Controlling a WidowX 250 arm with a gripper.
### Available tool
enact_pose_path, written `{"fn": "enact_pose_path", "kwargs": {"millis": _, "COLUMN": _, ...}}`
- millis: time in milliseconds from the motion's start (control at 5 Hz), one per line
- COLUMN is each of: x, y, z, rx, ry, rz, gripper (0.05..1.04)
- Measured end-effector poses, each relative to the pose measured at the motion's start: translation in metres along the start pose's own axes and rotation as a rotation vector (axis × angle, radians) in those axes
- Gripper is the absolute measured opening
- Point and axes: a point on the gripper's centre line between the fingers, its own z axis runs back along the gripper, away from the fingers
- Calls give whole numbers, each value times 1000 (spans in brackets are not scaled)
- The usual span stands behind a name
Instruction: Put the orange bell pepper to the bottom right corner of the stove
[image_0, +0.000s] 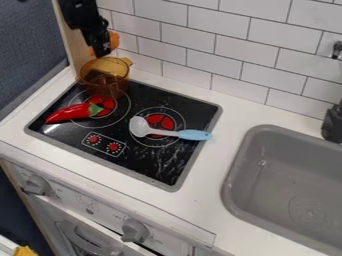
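Note:
High at the upper left, my black gripper (101, 46) hangs over the amber pot, shut on the orange bell pepper (114, 41). The pepper is mostly hidden behind the gripper, with orange showing on both sides of it. It is held up off the surface, above the pot's rim and near the tiled wall. Below lies the black stove (133, 150) with its grey edge; its bottom right corner is near the front of the counter.
The transparent amber pot (103, 80) stands at the stove's back left corner. A red chili pepper (67, 113) lies at the left, and a spoon with a blue handle (194, 134) crosses the right burner. A grey sink (287, 175) is to the right.

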Motion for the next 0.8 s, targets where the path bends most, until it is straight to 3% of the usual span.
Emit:
{"fn": "enact_pose_path", "kwargs": {"millis": 200, "x": 9, "y": 19, "z": 19, "rx": 14, "ry": 15, "rz": -15, "gripper": 538}}
{"fn": "enact_pose_path", "kwargs": {"millis": 400, "x": 18, "y": 55, "z": 24, "rx": 72, "ry": 7, "rz": -72, "gripper": 538}}
{"fn": "enact_pose_path", "kwargs": {"millis": 800, "x": 18, "y": 135, "z": 8, "rx": 107, "ry": -45, "rz": -231, "gripper": 538}}
